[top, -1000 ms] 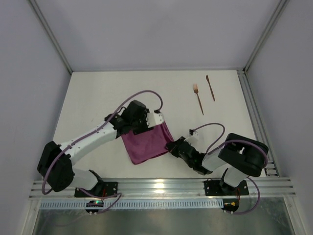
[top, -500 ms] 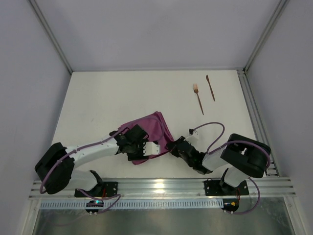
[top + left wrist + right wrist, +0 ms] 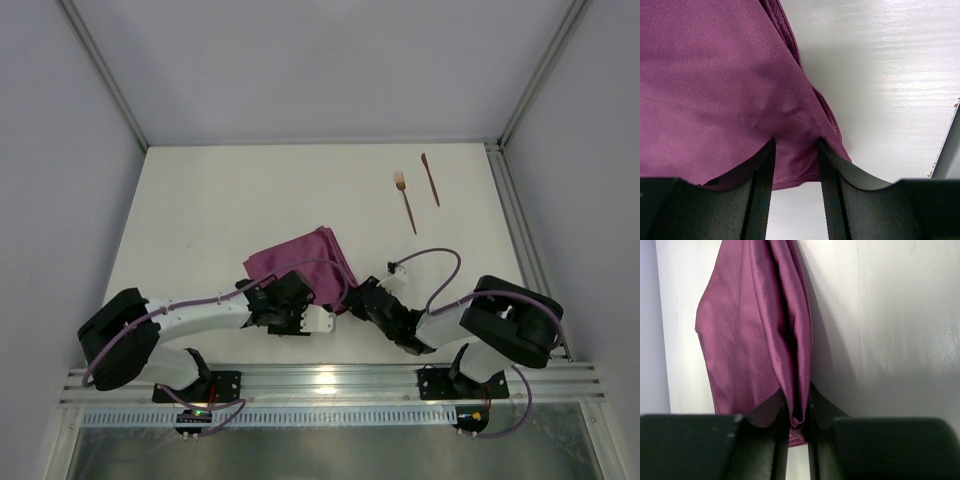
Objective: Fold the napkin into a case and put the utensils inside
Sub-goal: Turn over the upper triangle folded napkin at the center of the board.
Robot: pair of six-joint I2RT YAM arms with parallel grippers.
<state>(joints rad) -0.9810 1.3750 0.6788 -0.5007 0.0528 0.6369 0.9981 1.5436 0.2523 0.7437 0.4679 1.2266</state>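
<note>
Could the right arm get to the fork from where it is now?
Probably yes, once freed: bare table lies between the right gripper and the fork. But its jaws pinch the napkin, so it must let go first.

The white table carries a bunched magenta napkin, with a copper fork and knife close together, well away from it.

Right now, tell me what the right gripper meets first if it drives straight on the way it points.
The napkin: its bunched edge sits between the fingers of the right gripper, so any advance would likely push straight into the cloth.
</note>
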